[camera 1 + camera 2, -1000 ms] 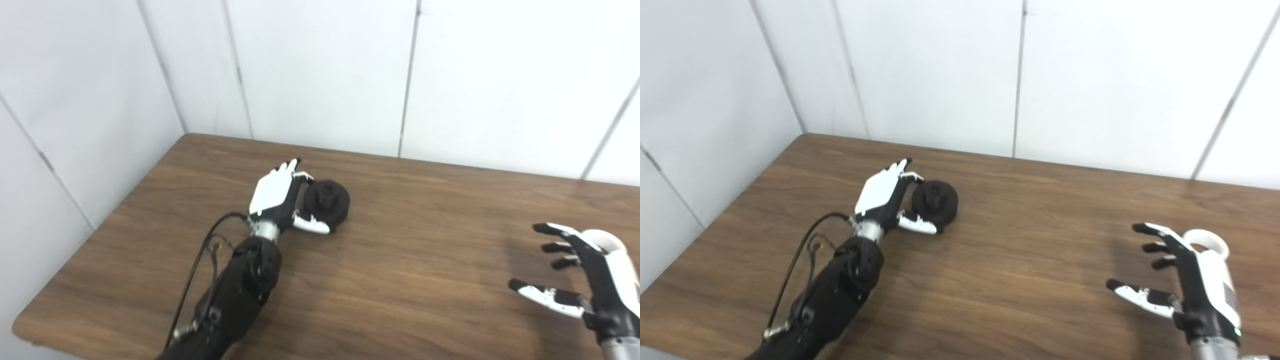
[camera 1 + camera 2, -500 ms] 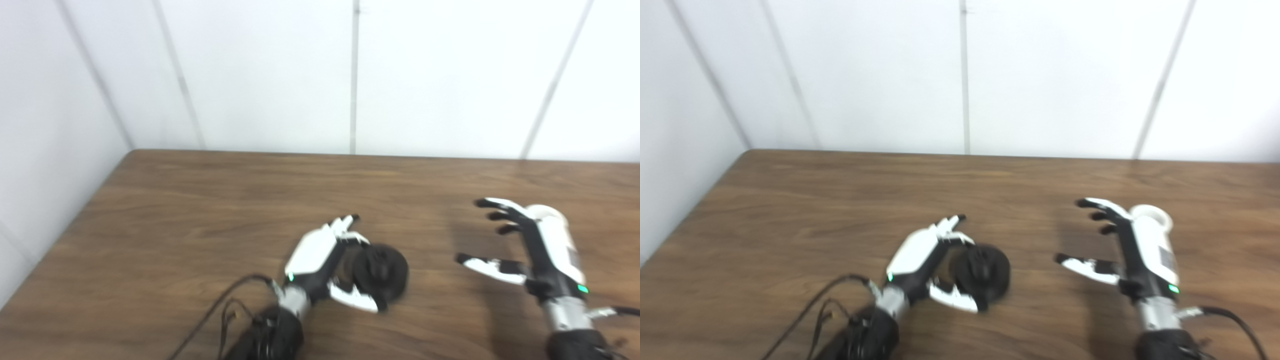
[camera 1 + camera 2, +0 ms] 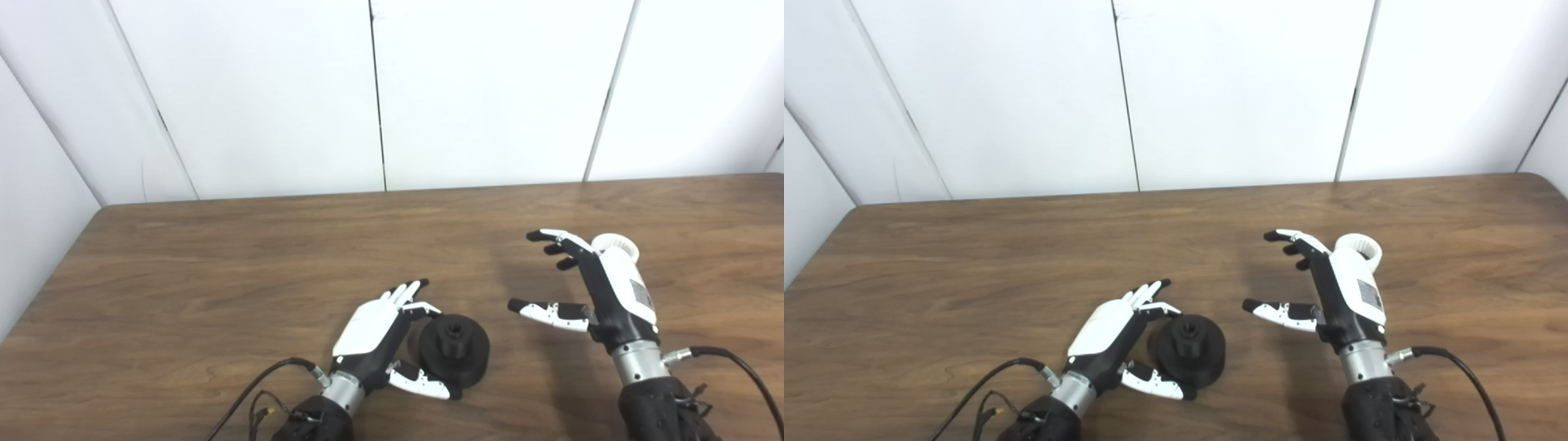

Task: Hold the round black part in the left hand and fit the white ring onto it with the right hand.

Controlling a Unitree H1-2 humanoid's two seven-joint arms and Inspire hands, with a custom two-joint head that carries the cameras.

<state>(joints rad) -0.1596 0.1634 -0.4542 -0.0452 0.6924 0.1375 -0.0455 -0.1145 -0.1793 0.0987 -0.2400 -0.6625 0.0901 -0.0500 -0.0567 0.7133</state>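
The round black part [image 3: 454, 349] lies flat on the wooden table [image 3: 245, 263], its small hub facing up. My left hand [image 3: 376, 334] is beside its left edge, thumb curled along the near rim and fingers reaching past the far rim, gripping it between thumb and index finger. The white ring [image 3: 615, 248] lies on the table just behind my right hand [image 3: 597, 288], partly hidden by it. That hand is open, raised on edge with fingers spread, holding nothing, to the right of the black part.
White wall panels [image 3: 380, 92] close off the table's far edge and left side. A black cable [image 3: 735, 367] runs from my right wrist, another cable [image 3: 257, 392] from my left forearm near the table's front edge.
The camera has swung right, shifting the whole picture. My left hand has brought the black part toward the table's front and right, held between thumb and finger. My right hand stays open in front of the ring.
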